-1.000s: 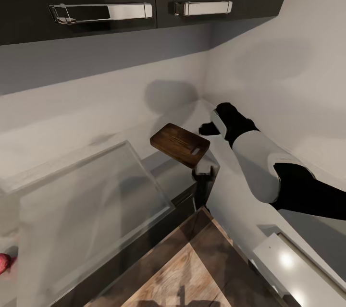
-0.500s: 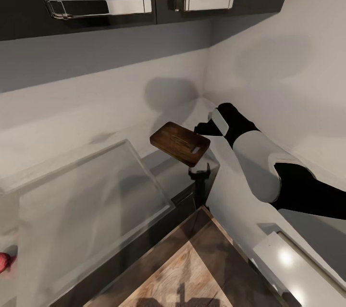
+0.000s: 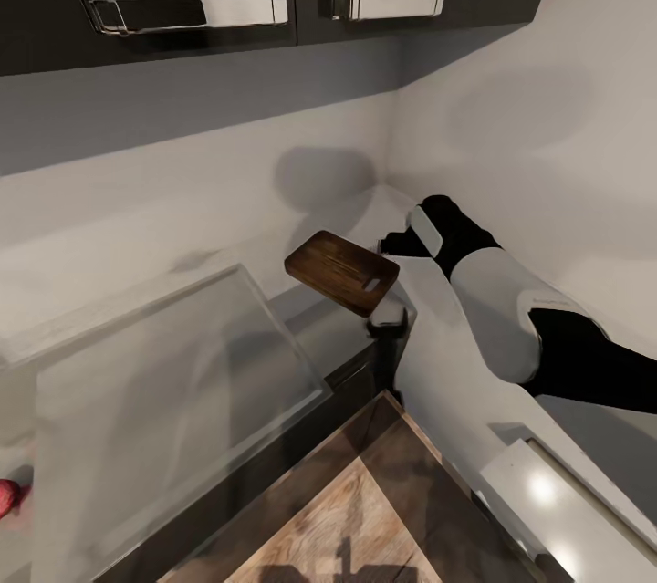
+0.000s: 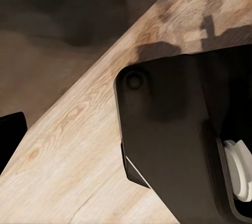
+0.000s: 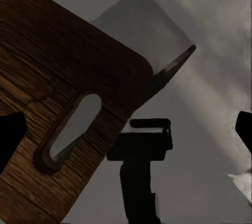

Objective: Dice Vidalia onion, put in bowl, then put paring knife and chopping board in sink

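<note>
Dark-brown wooden chopping board point(image 3: 342, 273) with slot handle.

Head view looks down from afar on the chopping board point(image 3: 342, 274); right wrist view frames it close.

Your right arm point(image 3: 511, 318) reaches toward ten o'clock, its right gripper point(image 3: 394, 244) with fingers spread apart.

chopping board point(image 3: 342, 273) on countertop point(image 3: 182, 227) corner, right claw point(image 3: 391, 244) just beside it, onion point(image 3: 7, 498) far left
</note>
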Robot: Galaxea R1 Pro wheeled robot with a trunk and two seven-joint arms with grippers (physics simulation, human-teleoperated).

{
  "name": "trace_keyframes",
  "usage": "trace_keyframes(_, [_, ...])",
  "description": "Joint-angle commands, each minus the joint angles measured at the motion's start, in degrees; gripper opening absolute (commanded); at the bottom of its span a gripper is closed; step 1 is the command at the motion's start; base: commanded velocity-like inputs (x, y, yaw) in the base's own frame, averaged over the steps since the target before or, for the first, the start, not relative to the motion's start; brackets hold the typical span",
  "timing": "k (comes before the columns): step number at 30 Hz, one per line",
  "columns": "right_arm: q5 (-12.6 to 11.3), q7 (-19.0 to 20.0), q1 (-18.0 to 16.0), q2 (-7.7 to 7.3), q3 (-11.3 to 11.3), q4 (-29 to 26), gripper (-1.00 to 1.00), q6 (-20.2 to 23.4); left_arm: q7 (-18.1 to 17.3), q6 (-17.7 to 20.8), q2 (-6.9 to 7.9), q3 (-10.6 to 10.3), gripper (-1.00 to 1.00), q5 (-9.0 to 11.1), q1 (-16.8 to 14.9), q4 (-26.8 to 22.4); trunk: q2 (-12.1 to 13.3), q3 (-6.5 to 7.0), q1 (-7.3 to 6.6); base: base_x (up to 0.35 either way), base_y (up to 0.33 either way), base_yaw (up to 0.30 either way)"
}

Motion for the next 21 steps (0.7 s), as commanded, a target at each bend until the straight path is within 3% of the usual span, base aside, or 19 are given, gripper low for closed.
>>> trace_keyframes(1, [-0.09,-0.54,-0.04,-0.11,-0.39,-0.06,1.00,0.08,0.60,0.00,0.02,-0.05,1.00,-0.55,0.03,-0.11,-0.10,-0.09,0.03,0.000,0.000,0.000])
trace_keyframes(6, [-0.06,-0.93,-0.04,-0.78,-0.39,0.20,1.00,-0.07,0.60,0.00,-0.03,0.00,1.00,-0.40,0.03,-0.14,-0.10,-0.09,0.03,0.000,0.000,0.000])
trace_keyframes(21, [-0.25,-0.96,-0.04,-0.67,-0.31,2.32,1.00,-2.95,0.60,0.00,-0.07,0.04,1.00,-0.30,0.03,-0.11,-0.10,-0.75,0.03,0.000,0.000,0.000])
